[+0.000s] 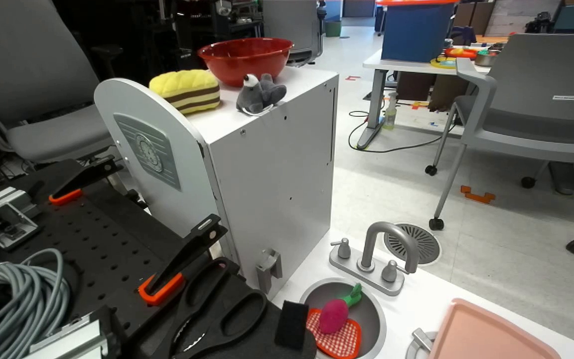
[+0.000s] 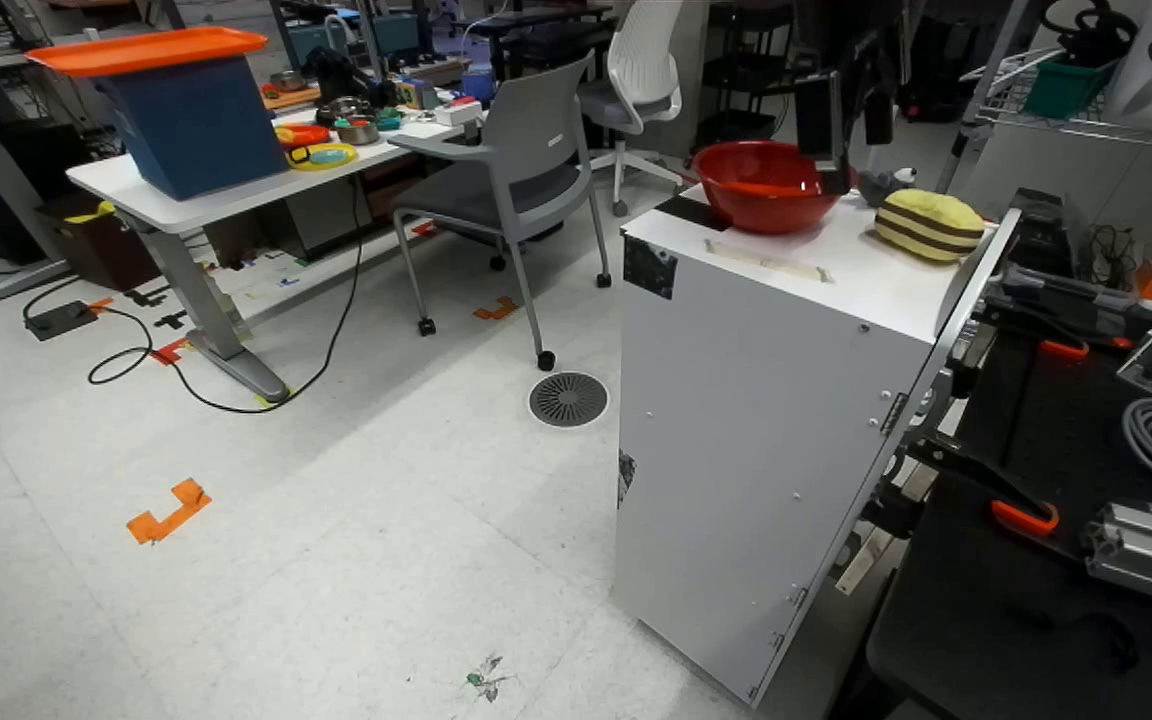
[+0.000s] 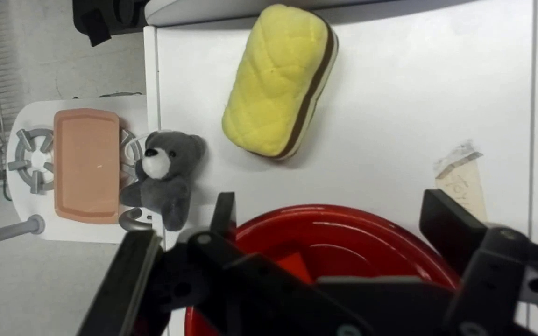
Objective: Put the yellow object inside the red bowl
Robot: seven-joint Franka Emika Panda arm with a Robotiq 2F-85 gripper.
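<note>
The yellow object (image 3: pixel 280 81) is an oblong plush with a quilted top and brown-striped side. It lies on the white cabinet top by the curved end panel, also in both exterior views (image 1: pixel 186 91) (image 2: pixel 929 226). The glossy red bowl (image 3: pixel 343 224) stands upright on the same top, apart from the yellow object, in both exterior views (image 1: pixel 247 60) (image 2: pixel 766 190). My gripper (image 3: pixel 332 217) is open with nothing between its fingers. It is over the bowl, and its body hides much of the bowl in the wrist view. In an exterior view the dark gripper (image 2: pixel 836 165) shows above the bowl's rim.
A grey plush bear (image 3: pixel 168 175) sits at the cabinet top's edge beside the bowl and yellow object. The raised curved panel (image 1: pixel 150 144) borders one end. Tape (image 3: pixel 463 184) is stuck on the top. A sink (image 1: pixel 379 324) and pink tray (image 1: pixel 491 334) are lower down.
</note>
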